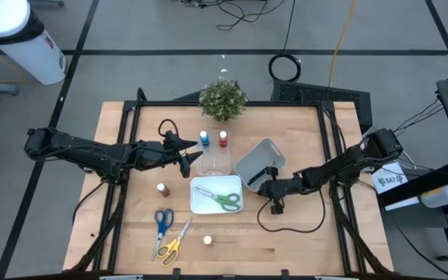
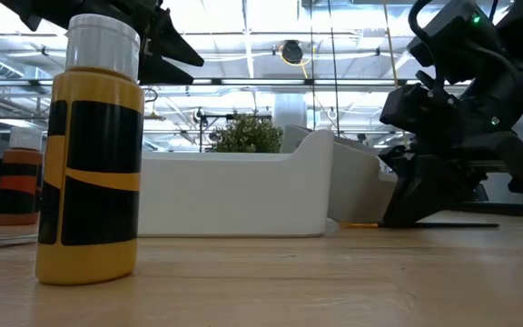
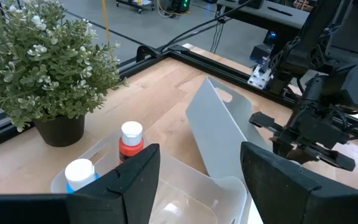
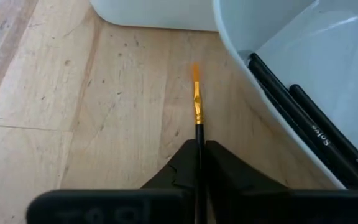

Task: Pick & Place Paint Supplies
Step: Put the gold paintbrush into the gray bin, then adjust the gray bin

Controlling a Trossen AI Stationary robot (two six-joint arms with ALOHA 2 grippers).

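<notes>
My right gripper [image 4: 199, 163] is shut on a thin dark brush with an orange tip [image 4: 196, 93], low over the wood beside the grey tray [image 1: 260, 163], which holds more dark brushes [image 4: 303, 124]. My left gripper [image 3: 197, 180] hangs open above the clear tray [image 1: 215, 161], touching nothing. Blue [image 1: 204, 138] and red [image 1: 223, 138] bottles stand in the back of that tray. Green scissors [image 1: 225, 201] lie in the white tray [image 1: 201, 204]. Blue scissors [image 1: 162, 222], yellow scissors [image 1: 173, 245], a brown bottle [image 1: 162, 189] and a yellow bottle [image 2: 93, 154] rest on the table. My right gripper pinches the brush's dark shaft [image 4: 199, 140] between its two fingers, a little behind the gold ferrule. The fingers slant down from the table's right side and lie along the brush. The brush points forward out of the fingers, its orange tip [image 2: 357, 223] right at the table top.
A potted plant [image 1: 223, 99] stands at the far edge. The grey tray's wall [image 4: 260, 81] rises close beside the held brush, and the white tray's side [image 4: 160, 15] lies just ahead of its tip. Bare wood stretches along the near right of the table.
</notes>
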